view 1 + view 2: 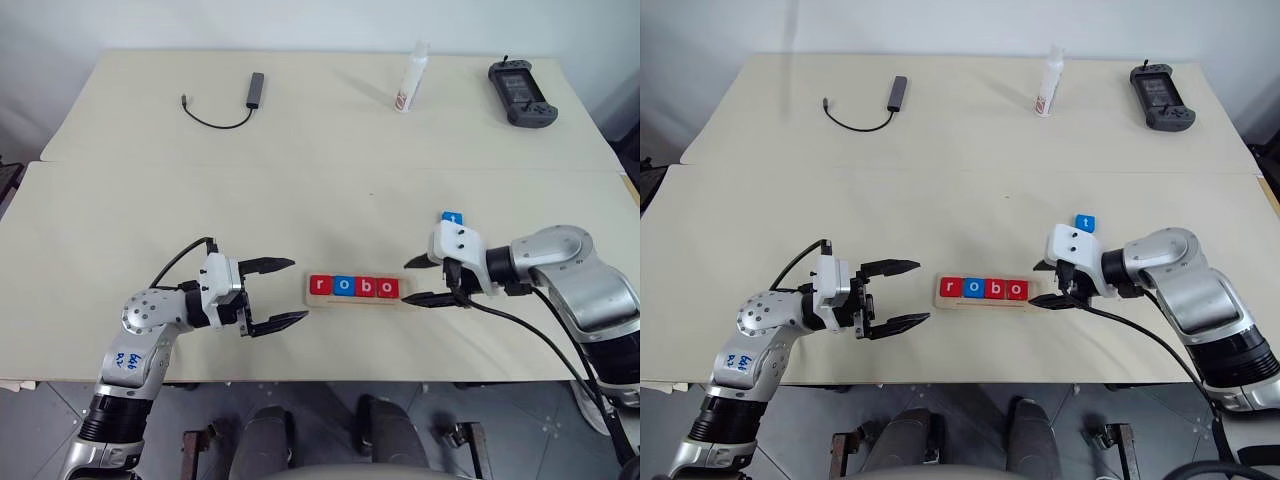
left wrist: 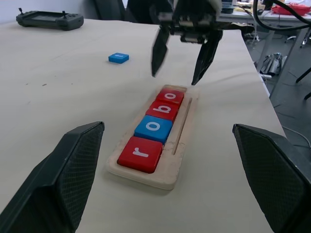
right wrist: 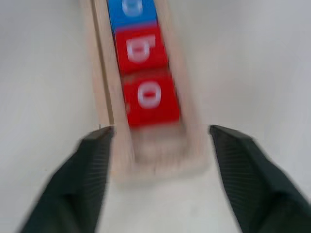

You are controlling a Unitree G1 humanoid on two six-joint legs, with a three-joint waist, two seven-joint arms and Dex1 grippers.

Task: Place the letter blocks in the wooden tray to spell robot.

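I see the desk (image 1: pixel 300 200), then the wooden tray (image 1: pixel 318 299) mid-desk holding four letter blocks (image 1: pixel 353 287) reading r-o-b-o. My left gripper (image 1: pixel 282 293) and right gripper (image 1: pixel 422 281) flank it, fingers released, empty. Blue t block (image 1: pixel 452 218) lies behind the right gripper.

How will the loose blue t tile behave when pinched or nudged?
The blue t tile lies flat on the table, so it probably slides rather than rolls or tips. It looks rigid and likely light. Its low profile leaves little edge, so a pinch may slip.
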